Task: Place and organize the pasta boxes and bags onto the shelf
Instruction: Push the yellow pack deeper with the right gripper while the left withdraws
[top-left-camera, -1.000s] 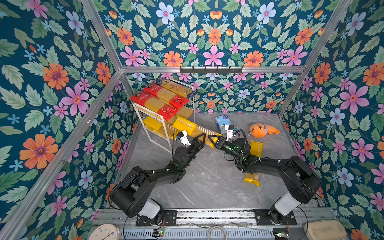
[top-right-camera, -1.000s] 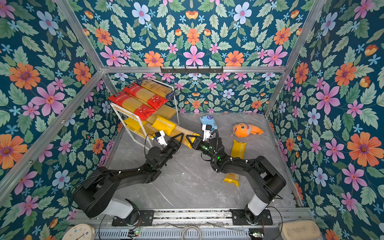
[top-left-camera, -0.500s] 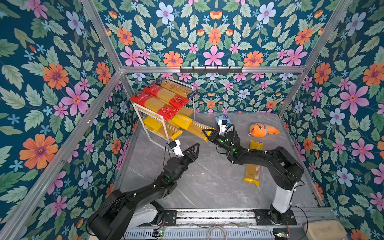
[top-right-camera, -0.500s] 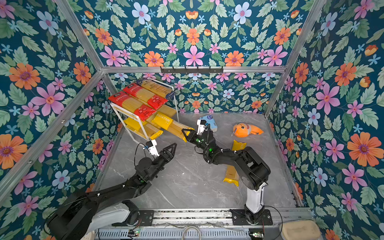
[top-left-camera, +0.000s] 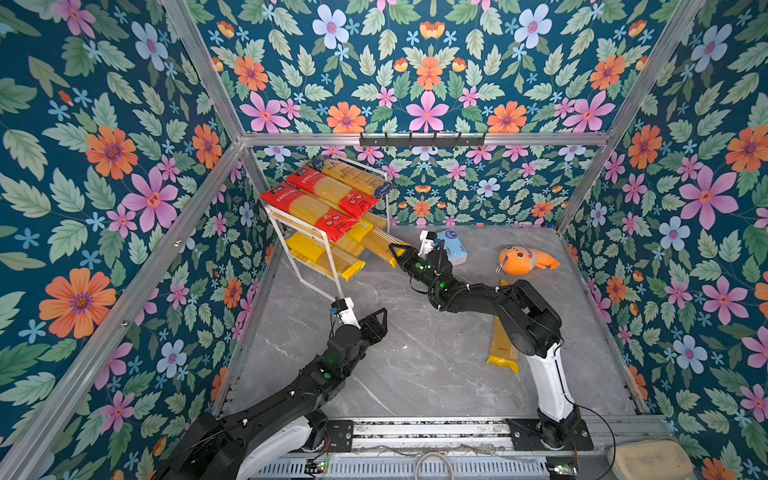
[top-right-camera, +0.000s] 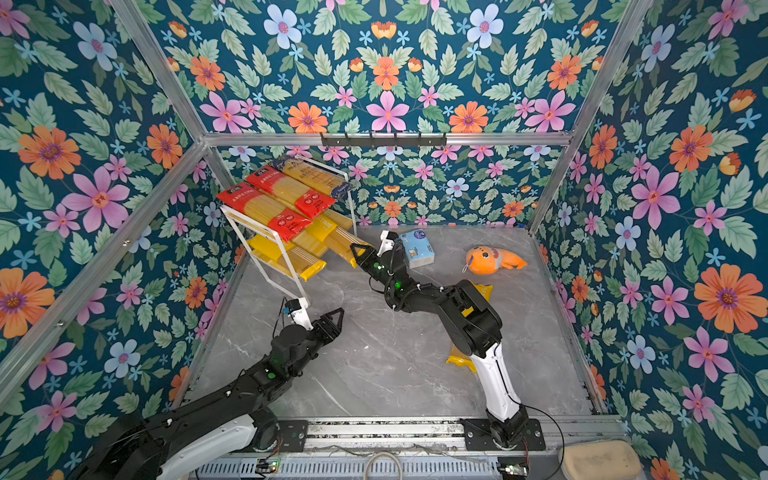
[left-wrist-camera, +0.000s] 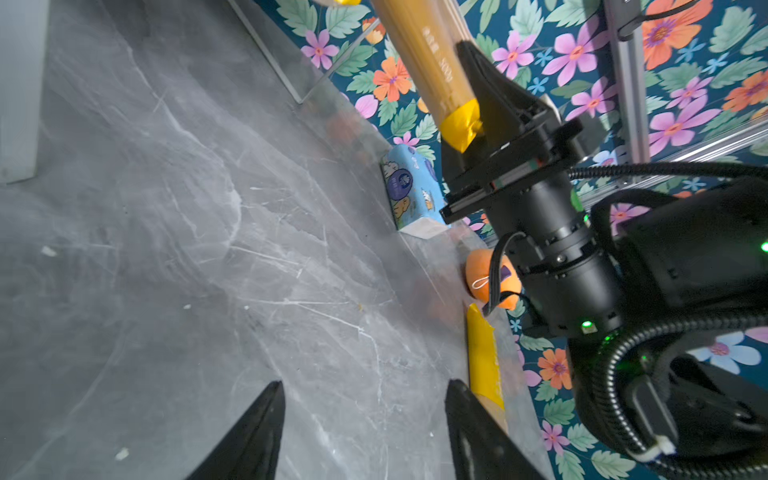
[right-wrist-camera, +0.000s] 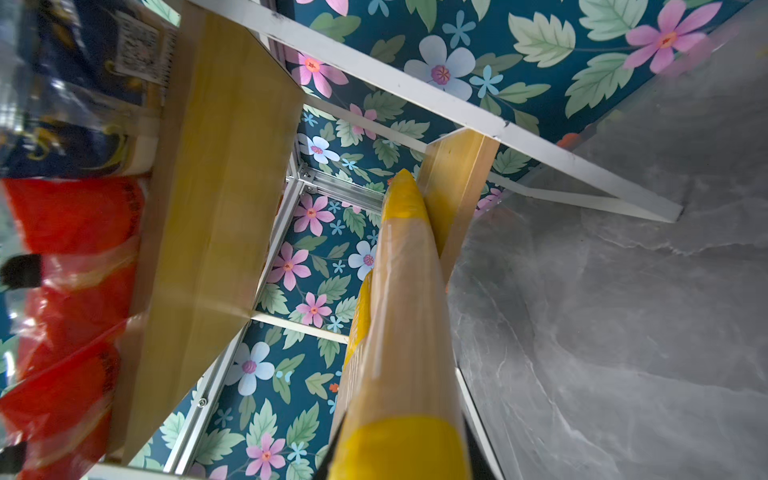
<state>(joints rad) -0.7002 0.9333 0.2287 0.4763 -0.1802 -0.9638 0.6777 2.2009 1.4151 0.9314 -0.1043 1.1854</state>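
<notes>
The shelf (top-left-camera: 300, 233) stands at the back left in both top views. Its upper board carries two red packs (top-left-camera: 307, 205) (top-left-camera: 332, 189) and a dark blue-and-gold pack (top-left-camera: 353, 176). One yellow pack (top-left-camera: 347, 264) lies on the lower board. My right gripper (top-left-camera: 397, 254) is shut on the near end of another yellow pack (right-wrist-camera: 403, 332). That pack slants into the lower tier beside the lower board (right-wrist-camera: 457, 187). A third yellow pack (top-left-camera: 503, 345) lies on the floor, partly hidden by the right arm. My left gripper (left-wrist-camera: 365, 384) is open and empty, over the bare floor in front of the shelf.
A light-blue tissue pack (top-left-camera: 451, 247) sits just behind the right gripper. An orange plush toy (top-left-camera: 525, 261) lies at the back right. Flowered walls close in the grey marble floor (top-left-camera: 415, 365) on three sides.
The left gripper has let go of the yellow pack and drawn back toward the front, standing open. The right gripper has carried the pack further toward the shelf's lower tier.
</notes>
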